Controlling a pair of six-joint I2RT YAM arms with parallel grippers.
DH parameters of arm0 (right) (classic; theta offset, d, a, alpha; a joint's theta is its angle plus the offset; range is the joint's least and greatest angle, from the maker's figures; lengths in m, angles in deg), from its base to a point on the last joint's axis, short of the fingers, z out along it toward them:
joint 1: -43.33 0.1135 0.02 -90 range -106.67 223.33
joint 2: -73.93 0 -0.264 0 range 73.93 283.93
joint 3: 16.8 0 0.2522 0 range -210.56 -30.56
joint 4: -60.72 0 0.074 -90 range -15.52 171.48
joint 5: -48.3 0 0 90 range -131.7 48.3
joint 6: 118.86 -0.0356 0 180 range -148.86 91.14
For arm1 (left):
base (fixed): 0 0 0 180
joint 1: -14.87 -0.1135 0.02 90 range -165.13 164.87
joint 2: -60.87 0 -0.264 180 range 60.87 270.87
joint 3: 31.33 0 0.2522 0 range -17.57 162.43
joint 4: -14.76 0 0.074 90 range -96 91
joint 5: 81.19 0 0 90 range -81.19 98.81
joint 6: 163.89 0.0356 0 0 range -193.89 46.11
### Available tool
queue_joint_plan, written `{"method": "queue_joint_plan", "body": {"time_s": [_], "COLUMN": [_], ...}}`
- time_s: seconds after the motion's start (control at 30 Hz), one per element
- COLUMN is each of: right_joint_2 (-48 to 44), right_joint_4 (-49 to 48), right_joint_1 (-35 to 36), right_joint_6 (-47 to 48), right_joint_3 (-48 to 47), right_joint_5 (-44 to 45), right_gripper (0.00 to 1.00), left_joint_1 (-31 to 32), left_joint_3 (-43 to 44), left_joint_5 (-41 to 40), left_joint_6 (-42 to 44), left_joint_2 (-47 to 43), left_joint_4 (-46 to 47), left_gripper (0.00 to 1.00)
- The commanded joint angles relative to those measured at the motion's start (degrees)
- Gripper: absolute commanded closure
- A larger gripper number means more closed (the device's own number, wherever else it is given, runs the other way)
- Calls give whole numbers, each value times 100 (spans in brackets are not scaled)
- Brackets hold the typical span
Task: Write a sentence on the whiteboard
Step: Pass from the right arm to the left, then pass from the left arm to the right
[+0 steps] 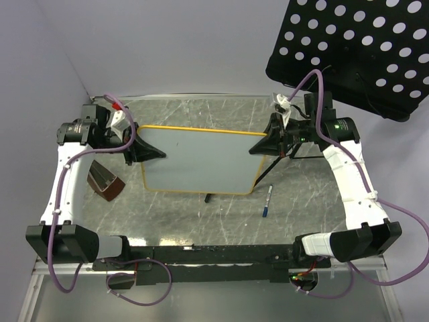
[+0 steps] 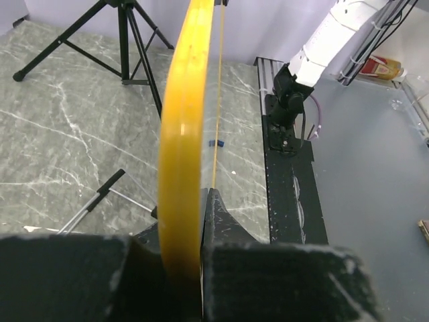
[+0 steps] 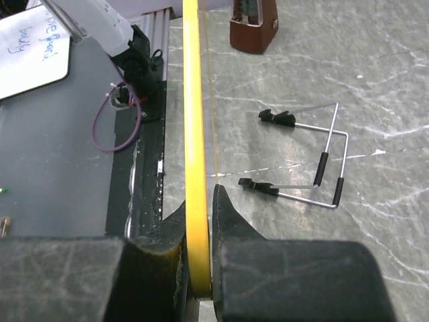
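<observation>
The whiteboard (image 1: 201,161), white with a thin orange-yellow frame, hangs level above the grey marble table between my two grippers. Its face shows no writing in the top view, so the sentence is not visible there. My left gripper (image 1: 144,151) is shut on its left edge, and the frame (image 2: 181,134) stands edge-on between the jaws of this gripper (image 2: 191,215). My right gripper (image 1: 265,145) is shut on its right edge, where the frame (image 3: 193,100) is also pinched in the jaws of this gripper (image 3: 199,201).
A blue-capped marker (image 1: 268,200) lies on the table right of the board's near corner. A wire stand with black clips (image 3: 322,168) lies under the board. A brown block (image 1: 107,180) sits left. The black perforated music-stand panel (image 1: 355,47) stands back right. A white sheet with blue handwriting (image 3: 30,47) lies beyond the near rail.
</observation>
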State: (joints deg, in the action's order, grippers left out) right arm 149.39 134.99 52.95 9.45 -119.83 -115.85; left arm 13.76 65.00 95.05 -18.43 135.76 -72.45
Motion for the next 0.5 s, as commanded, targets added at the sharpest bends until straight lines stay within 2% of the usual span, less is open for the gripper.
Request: {"method": "queue_joint_plan", "body": {"time_s": [0.0,0.07,0.1,0.17,0.2,0.3,0.47], "right_joint_2": [-5,21,21,30,21,4,-145], "right_joint_4": [-443,-400,-443,-496,-531,-698,-1040], "right_joint_1": [101,92,83,83,92,83,-22], "right_joint_6": [-727,-693,-728,-772,-841,-956,-1271], "right_joint_3": [-275,-310,-310,-319,-327,-354,-380], "right_joint_5": [-215,-179,-161,-117,-100,102,584], "right_gripper": [96,81,64,50,36,24,18], "left_joint_1": [49,-21,-117,-197,-267,-443,-601], "left_joint_3": [444,462,462,419,392,313,304], "left_joint_5": [1079,1079,1079,1088,1080,1088,1088], "left_joint_6": [1046,1002,967,975,984,949,861], "left_joint_2": [-123,-194,-273,-352,-413,-449,-397], "left_joint_4": [-468,-451,-451,-451,-451,-433,-416], "left_gripper": [99,99,99,99,99,99,99]}}
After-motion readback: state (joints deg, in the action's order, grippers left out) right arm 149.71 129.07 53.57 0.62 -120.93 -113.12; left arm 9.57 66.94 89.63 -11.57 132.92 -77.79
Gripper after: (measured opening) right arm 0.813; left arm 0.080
